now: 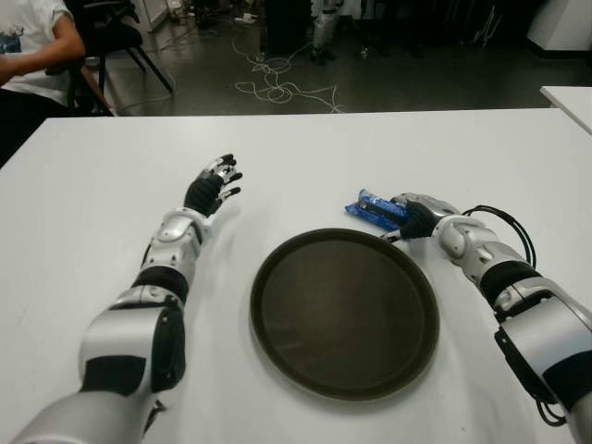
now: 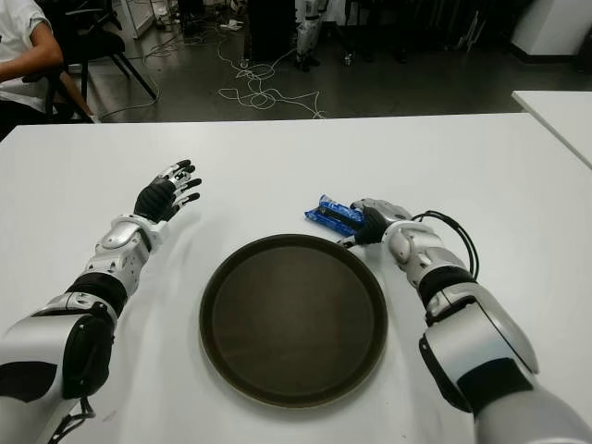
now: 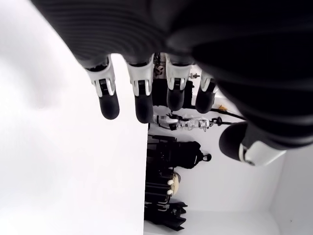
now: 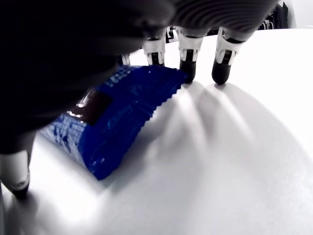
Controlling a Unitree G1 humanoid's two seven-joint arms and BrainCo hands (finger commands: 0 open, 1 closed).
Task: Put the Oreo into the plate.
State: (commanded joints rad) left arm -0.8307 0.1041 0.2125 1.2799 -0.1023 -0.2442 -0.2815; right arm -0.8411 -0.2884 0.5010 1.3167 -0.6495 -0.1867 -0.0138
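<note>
We view a white table (image 1: 111, 176) from the robot's head, with a round, dark brown plate (image 1: 344, 313) lying near the front edge, between the two arms. The blue Oreo packet (image 1: 376, 209) lies flat on the table just beyond the plate's far right rim, outside the plate. The right hand (image 1: 414, 215) is placed over the right end of the packet. In the right wrist view we see the packet (image 4: 110, 110) under the palm, with the fingertips (image 4: 222, 72) pointing down at the table just past its crimped edge and the thumb down on the packet's other side. The fingers are set around the packet, but we cannot tell whether they actually press or pinch it. A black cable (image 1: 507, 227) loops beside the right forearm.

The left hand (image 1: 214, 188) shows to the left of the plate and well apart from it. Its fingers (image 3: 108, 100) are extended and loosely spread, and it holds nothing.

Beyond the far table edge we note a dark floor with tangled cables (image 1: 277, 88). A seated person in a white shirt (image 1: 32, 46) appears at the far left corner, beside a black chair (image 1: 116, 37).
</note>
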